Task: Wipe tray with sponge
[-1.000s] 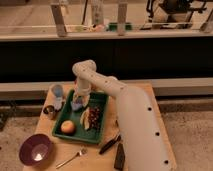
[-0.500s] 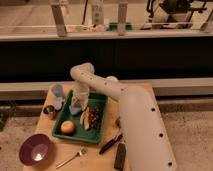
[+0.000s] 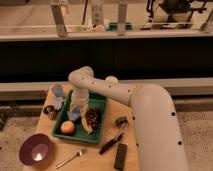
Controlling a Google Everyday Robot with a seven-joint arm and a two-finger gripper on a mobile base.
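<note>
The green tray point(image 3: 101, 103) lies on the wooden table, left of centre. My gripper point(image 3: 76, 113) points straight down into the tray's left half, with the white arm reaching in from the right. A pale blue-grey sponge point(image 3: 73, 116) shows right at the gripper's tip, on or just above the tray floor. Whether it is held I cannot make out. Also in the tray are an orange-red fruit point(image 3: 67, 127) at the near left, and a banana with a dark bunch point(image 3: 92, 119) just right of the gripper.
A light blue cup point(image 3: 57, 92) and a small can point(image 3: 50, 111) stand left of the tray. A purple bowl point(image 3: 36, 149) sits at the near left corner. A fork point(image 3: 71, 158), a dark-handled tool point(image 3: 113, 139) and a black block point(image 3: 120, 156) lie in front.
The arm's upper joint has sunk a little and shifted slightly left. The gripper is at about the same height over the tray's left half.
</note>
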